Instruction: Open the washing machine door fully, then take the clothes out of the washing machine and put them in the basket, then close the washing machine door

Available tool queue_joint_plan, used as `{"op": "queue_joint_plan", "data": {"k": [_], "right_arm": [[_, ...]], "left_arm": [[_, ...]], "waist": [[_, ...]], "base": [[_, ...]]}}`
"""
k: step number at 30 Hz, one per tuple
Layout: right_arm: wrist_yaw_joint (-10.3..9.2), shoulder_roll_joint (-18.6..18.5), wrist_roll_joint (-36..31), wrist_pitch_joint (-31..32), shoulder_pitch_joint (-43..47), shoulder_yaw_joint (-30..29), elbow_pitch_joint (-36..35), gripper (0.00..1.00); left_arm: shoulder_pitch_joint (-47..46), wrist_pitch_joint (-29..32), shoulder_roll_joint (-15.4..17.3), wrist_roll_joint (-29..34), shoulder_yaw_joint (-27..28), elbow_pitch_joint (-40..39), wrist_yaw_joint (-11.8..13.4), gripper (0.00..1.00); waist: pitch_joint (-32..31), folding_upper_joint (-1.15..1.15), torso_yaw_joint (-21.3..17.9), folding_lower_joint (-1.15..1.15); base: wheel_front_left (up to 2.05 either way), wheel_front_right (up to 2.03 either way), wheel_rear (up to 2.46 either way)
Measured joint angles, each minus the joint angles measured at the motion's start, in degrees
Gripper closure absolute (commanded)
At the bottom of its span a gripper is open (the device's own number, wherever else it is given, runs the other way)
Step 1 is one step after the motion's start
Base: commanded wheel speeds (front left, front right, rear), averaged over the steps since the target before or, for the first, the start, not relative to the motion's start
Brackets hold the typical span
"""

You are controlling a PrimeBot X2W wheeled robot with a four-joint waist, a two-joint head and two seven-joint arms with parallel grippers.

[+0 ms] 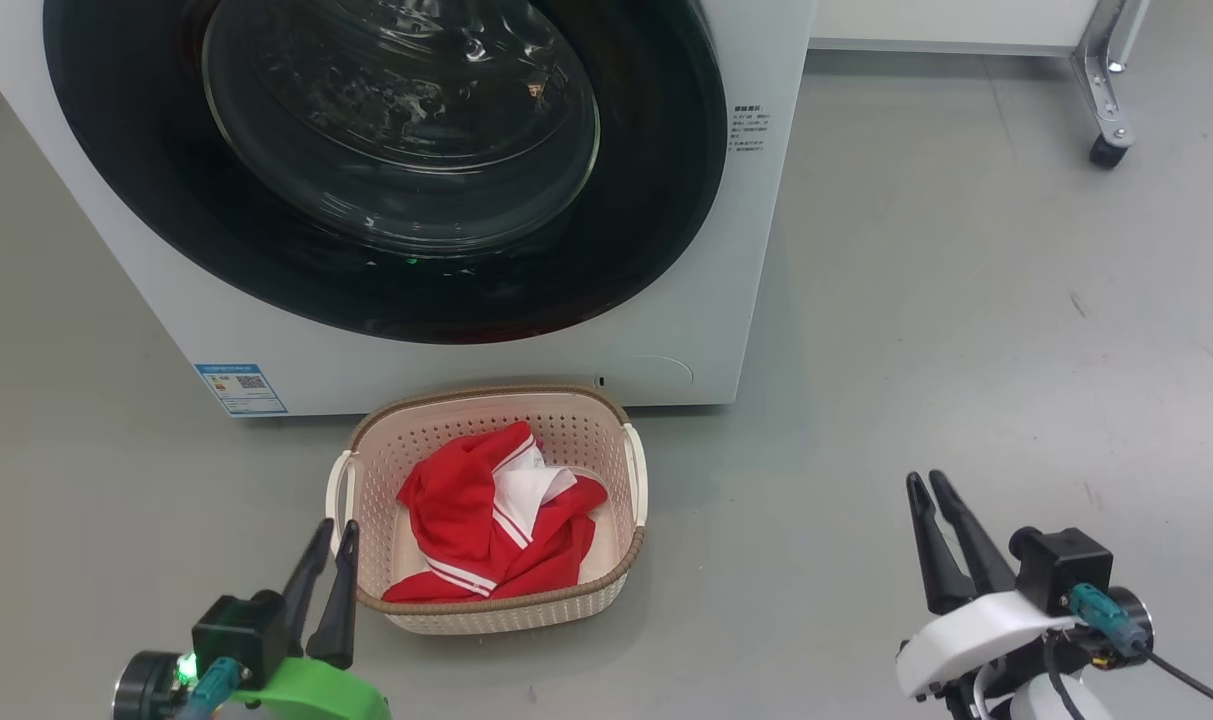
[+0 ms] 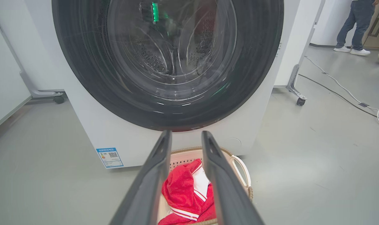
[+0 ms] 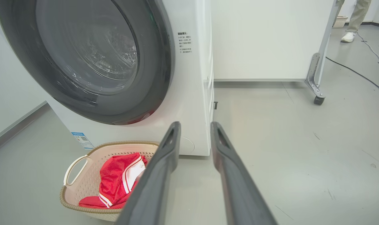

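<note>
**Well then: washing machine door (image 1: 656, 200) shut, clothes (image 1: 461, 510) in the basket (image 1: 591, 425), both pincers empty**

Right, the head view gives us the pair together. The left pincer (image 1: 337, 527) and right pincer (image 1: 924, 478) hang low over the grey floor (image 1: 966, 330), fingers pointing toward the washing machine (image 1: 756, 260).

Over to the left wrist view. Through the glass you can make out the perforated steel drum (image 2: 152, 57). Off to the far right there are a person's legs in jeans (image 2: 353, 25) and a cable (image 2: 339, 90) trailing across the floor.

The right wrist view catches the machine's side panel, its printed label (image 3: 184, 42), a castor (image 3: 318, 100) and a pale-trousered leg (image 3: 359, 14).

Both pincers have their fingers parted by a modest gap. They grip nothing and touch nothing.

The basket sits just ahead and to the right of the left pincer, its near corner close beside the fingertips. It lies well apart to the left of the right pincer. The red-and-white clothes are heaped inside it. Beyond the basket, up past both sets of fingertips, the black-rimmed door lies flush against the machine's front.
</note>
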Motion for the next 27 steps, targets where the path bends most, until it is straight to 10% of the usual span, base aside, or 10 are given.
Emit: {"op": "queue_joint_plan", "data": {"k": [27], "right_arm": [[1.10,0.5,16.9,4.1,1.9,-3.1,1.3,1.00]], "left_arm": [[1.4,4.3,-1.1,-17.3,3.0,2.4,-1.1,1.00]], "waist": [[-0.8,0.00,-0.7,0.00]], "base": [[0.00,0.00,0.00]]}}
